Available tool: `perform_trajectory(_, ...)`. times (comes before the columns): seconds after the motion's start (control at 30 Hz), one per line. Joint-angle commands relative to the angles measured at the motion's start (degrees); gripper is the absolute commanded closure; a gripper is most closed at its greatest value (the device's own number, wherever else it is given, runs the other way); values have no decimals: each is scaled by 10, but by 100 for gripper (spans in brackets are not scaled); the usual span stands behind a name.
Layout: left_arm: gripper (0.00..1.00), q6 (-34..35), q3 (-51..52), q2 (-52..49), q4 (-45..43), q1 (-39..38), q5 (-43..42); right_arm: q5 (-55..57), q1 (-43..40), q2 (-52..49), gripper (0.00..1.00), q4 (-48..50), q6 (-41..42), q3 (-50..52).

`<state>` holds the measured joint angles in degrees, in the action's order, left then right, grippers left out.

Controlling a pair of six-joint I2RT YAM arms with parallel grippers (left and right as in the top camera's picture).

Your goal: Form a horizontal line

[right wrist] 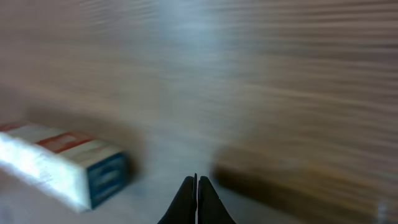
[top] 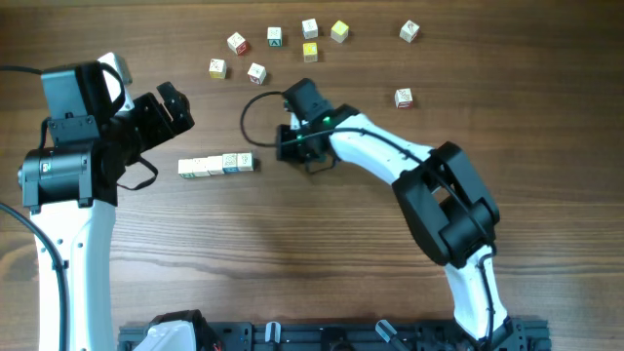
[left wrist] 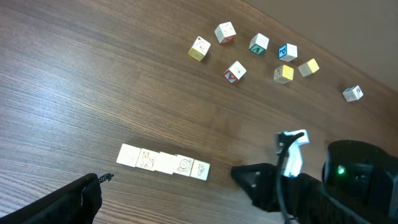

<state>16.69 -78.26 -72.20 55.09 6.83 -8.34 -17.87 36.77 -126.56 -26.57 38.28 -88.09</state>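
Overhead: horizontal line (top: 216,166) flat on table (top: 292,263). Left gripper (top: 177,107) up-left of line, spread wide, holding nothing. Right gripper (top: 284,146) just right of line's end, pressed together, empty. Loose cubes (top: 255,71) scattered beyond line.

Left wrist: five cubes of line touching; right gripper near line's right end, apart.

Right wrist: blurred; fingertips pressed together, line's end lower-left.

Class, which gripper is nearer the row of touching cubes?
Right. The right gripper, shut, sits just off the right end of the row of cubes; the left gripper, open, is farther, above its left end in the overhead view.
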Motion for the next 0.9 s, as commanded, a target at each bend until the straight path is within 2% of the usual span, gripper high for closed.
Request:
perform_trajectory(0.0,0,5,4,2,-1,2,5,105,-12,-12,96,-28,-7,4)
perform_trajectory(0.13,0,5,4,2,-1,2,5,145,-12,-12,95,-32,-5,4)
perform_trajectory(0.57,0,3,4,2,-13,2,16,175,-30,-12,96,-51,41,5)
perform_trajectory(0.87,0,7,4,-21,-60,1,9,181,-61,-16,95,-58,62,10)
